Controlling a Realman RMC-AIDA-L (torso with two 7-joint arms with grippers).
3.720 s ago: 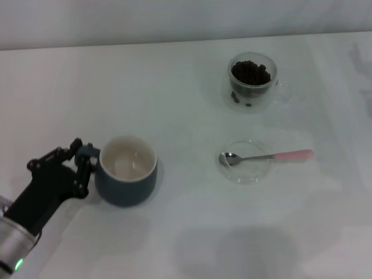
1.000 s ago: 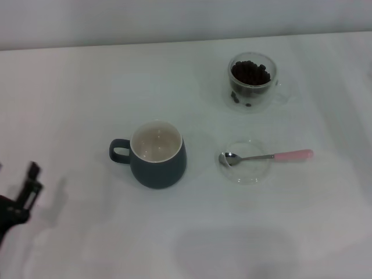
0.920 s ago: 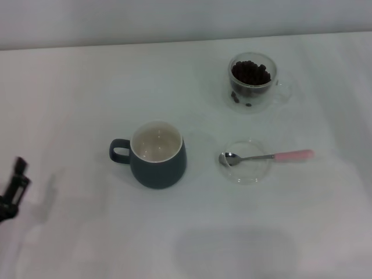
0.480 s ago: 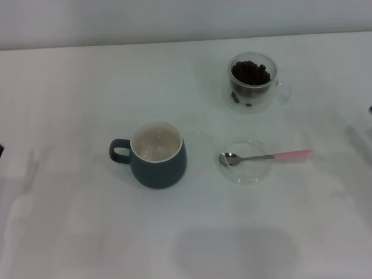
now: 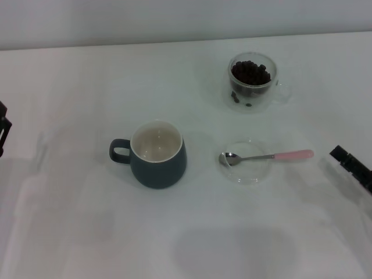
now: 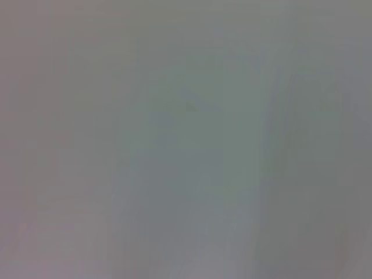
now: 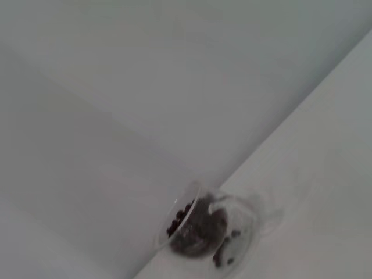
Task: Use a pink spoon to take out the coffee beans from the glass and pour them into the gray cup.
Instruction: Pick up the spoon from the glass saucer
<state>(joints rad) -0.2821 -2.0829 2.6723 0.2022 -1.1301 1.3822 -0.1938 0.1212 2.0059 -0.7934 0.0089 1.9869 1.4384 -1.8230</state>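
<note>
White tabletop [image 5: 192,232] carries all items. Gray cup [image 5: 157,154] now stands free near centre, upright, handle toward the robot's left, cream inside empty; a few seconds ago the left end effector [image 5: 3,135] had it by the handle nearer the left edge, so cup placement looks finished. Glass [image 5: 252,82] sits well apart on the far right side, coffee beans [image 5: 250,73] heaped inside, none moved yet. Shallow clear dish [image 5: 247,162] lies between glass and front edge; pink spoon [image 5: 266,156] rests across it, bowl in the dish, handle pointing right. Left end effector has withdrawn to the left edge; finger state cannot be told. Right end effector [image 5: 352,167] has just entered near the spoon handle, holding nothing; opening cannot be told. Judgement: spoon pickup comes next.
</note>
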